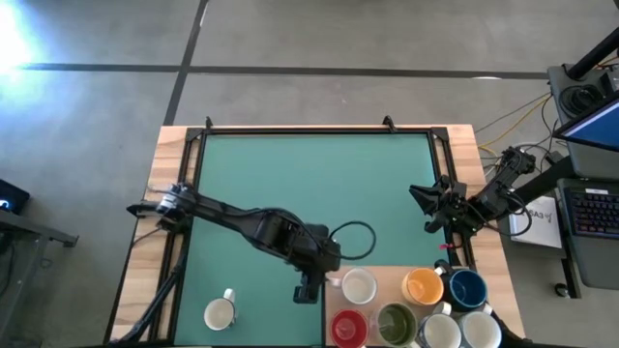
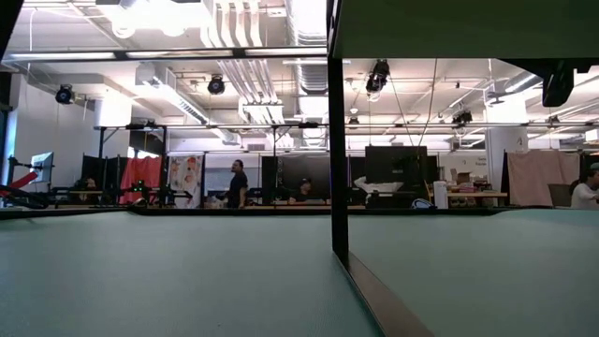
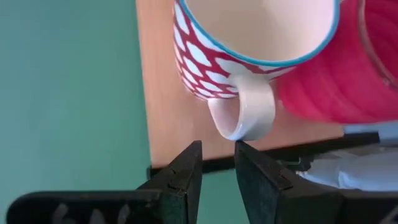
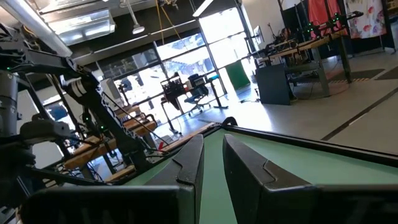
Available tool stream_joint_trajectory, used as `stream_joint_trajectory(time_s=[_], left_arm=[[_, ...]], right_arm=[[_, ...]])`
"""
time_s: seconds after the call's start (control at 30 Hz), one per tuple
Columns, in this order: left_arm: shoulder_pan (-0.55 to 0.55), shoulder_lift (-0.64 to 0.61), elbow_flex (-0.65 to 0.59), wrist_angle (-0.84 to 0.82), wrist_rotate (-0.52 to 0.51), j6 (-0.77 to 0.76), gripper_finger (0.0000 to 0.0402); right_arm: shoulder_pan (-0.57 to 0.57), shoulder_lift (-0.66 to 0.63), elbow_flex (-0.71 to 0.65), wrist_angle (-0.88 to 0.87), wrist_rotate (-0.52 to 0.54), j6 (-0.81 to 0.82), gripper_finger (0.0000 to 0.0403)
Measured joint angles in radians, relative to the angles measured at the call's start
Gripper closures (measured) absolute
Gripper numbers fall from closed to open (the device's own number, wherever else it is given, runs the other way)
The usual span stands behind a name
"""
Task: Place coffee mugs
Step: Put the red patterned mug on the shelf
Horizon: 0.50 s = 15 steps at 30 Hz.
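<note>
The left hand [image 1: 308,289] is held with its fingers [image 3: 181,171] narrowly parted at the near left edge of the wooden board [image 1: 387,278], just before the handle of a red-and-white patterned mug [image 3: 242,43]. The other mugs [image 1: 426,307] are crowded on the board; one white mug [image 1: 220,311] stands apart at near left. The green surface [image 1: 309,184] lies open beyond. The right hand [image 1: 426,208] is parked at the right edge, fingers narrow.

Green mat [image 1: 290,174] mostly open; mugs [image 1: 416,309] crowd near-right corner; lone mug [image 1: 220,312] near-left.

left gripper [image 1: 308,288] beside white mug [image 1: 359,286], apparently apart | lone white mug [image 1: 220,312] on mat [image 1: 309,184]
</note>
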Motion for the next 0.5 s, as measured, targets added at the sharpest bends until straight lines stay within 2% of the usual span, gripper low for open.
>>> stream_joint_trajectory(time_s=[0.5], left_arm=[[0.000, 0.038, -0.001, 0.133, 0.041, 0.029, 0.0324]], right_arm=[[0.000, 0.000, 0.000, 0.000, 0.000, 0.000, 0.0353]])
